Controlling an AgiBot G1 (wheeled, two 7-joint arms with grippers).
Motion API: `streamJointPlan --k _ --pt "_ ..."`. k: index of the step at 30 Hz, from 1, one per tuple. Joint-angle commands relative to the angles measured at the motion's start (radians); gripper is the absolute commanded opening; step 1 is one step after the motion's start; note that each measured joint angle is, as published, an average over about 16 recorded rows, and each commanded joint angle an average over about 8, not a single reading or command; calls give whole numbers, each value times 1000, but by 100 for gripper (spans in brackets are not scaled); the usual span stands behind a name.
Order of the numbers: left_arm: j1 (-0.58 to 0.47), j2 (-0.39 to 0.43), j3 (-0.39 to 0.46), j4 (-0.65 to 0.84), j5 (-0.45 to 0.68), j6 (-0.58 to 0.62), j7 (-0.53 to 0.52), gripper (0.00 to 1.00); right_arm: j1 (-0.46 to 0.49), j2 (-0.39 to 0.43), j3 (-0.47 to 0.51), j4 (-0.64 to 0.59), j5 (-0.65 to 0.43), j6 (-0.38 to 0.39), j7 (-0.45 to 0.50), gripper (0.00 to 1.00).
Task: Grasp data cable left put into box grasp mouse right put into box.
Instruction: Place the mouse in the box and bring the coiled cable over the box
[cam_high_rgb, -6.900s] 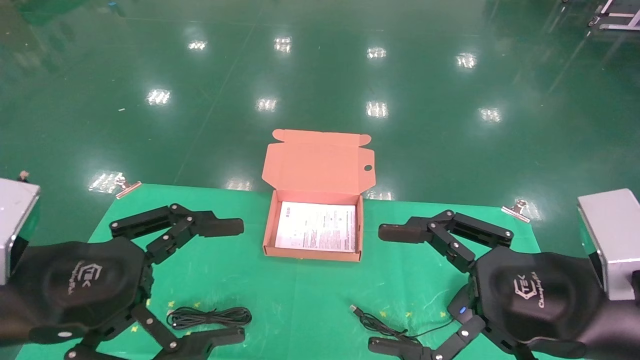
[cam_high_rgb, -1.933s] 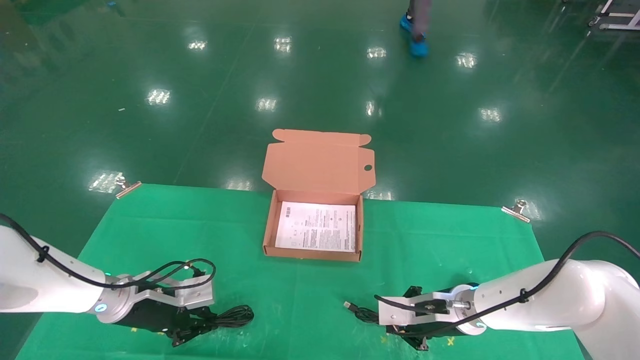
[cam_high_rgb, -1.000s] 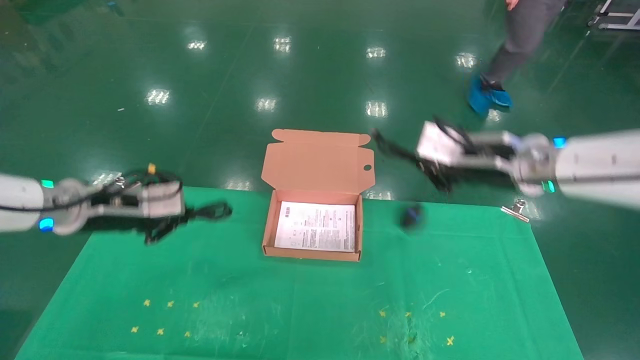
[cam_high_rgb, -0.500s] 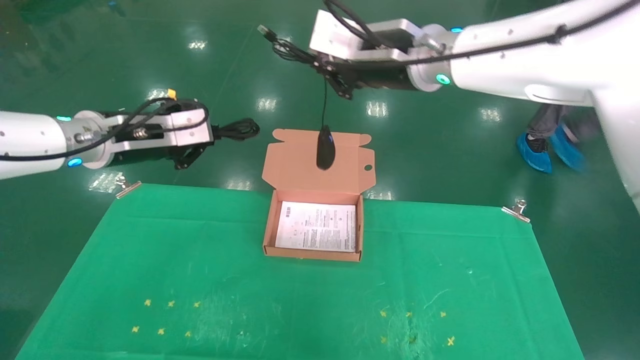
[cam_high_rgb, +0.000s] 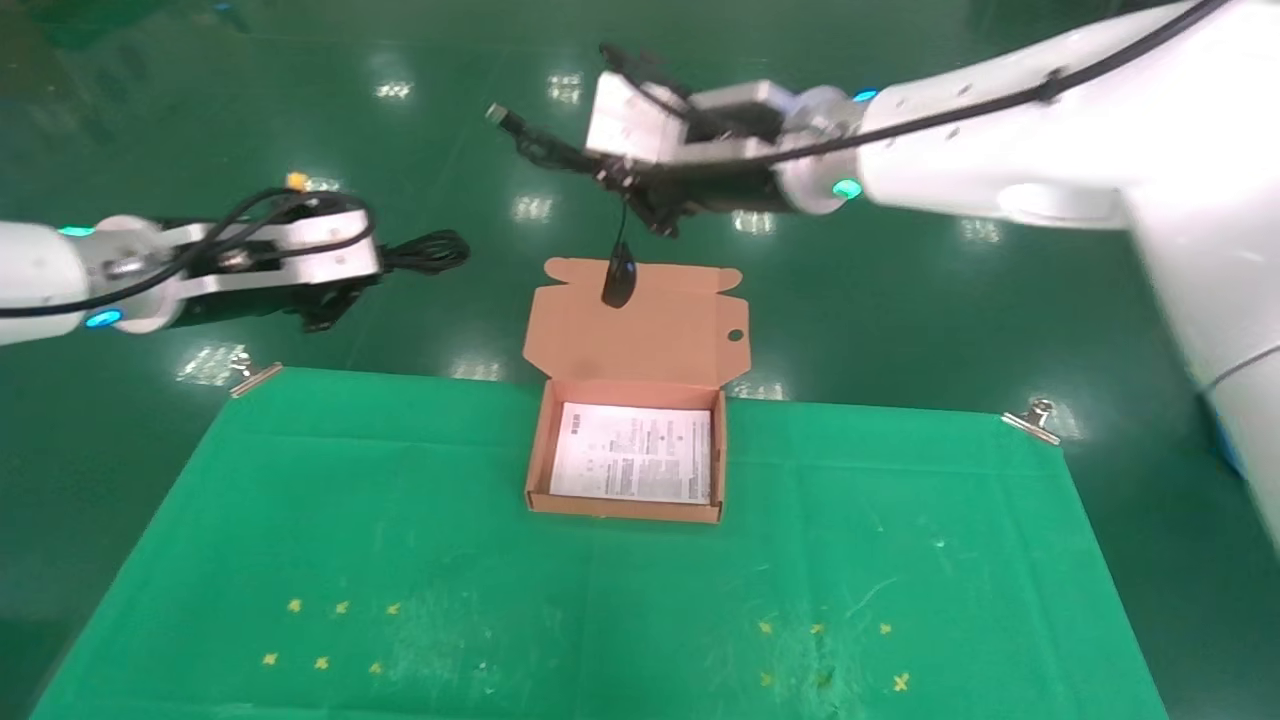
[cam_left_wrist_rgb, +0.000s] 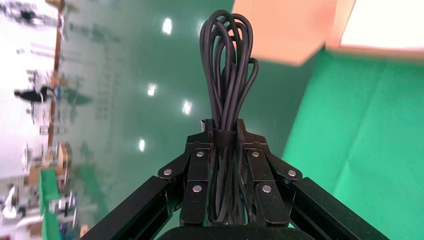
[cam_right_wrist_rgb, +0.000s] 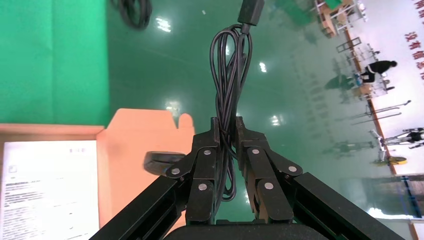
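The salmon-orange box (cam_high_rgb: 537, 455) stands open at the back middle of the green mat, lid up, a white printed sheet inside. My left gripper (cam_high_rgb: 385, 262) is shut on the data cable (cam_high_rgb: 428, 251), a black looped bundle, and holds it in the air left of the lid; the bundle (cam_left_wrist_rgb: 227, 65) sticks out past the gripper (cam_left_wrist_rgb: 224, 127). My right gripper (cam_high_rgb: 628, 188) is high above the lid, shut on the mouse's cord (cam_right_wrist_rgb: 231, 60). The black mouse (cam_high_rgb: 620, 277) hangs from it in front of the lid's top edge and also shows in the right wrist view (cam_right_wrist_rgb: 162, 161).
The green mat (cam_high_rgb: 600, 600) has small yellow marks near its front and metal clips at its back corners (cam_high_rgb: 1030, 420) (cam_high_rgb: 255, 378). The cord's USB plug (cam_high_rgb: 500, 115) sticks out left of my right gripper. Shiny green floor lies beyond the table.
Both arms have lifted their loads off the mat. Over the last half second my right gripper and the hanging mouse shifted a little left. My left gripper drew back leftward. The person has nearly left the head view.
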Motion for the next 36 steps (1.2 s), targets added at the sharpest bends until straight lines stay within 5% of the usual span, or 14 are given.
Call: streamJointPlan --k 1,21,36 --pt "2 -11 4 -1 20 1 -10 0 -7 -5 -21 -1 1 12 4 0" --pt "54 -79 18 -147 175 77 -229 0 -125 -12 -344 60 161 138 130 0" --pt "58 -80 18 -160 185 80 -243 0 -144 -13 -500 -109 282 202 270 0"
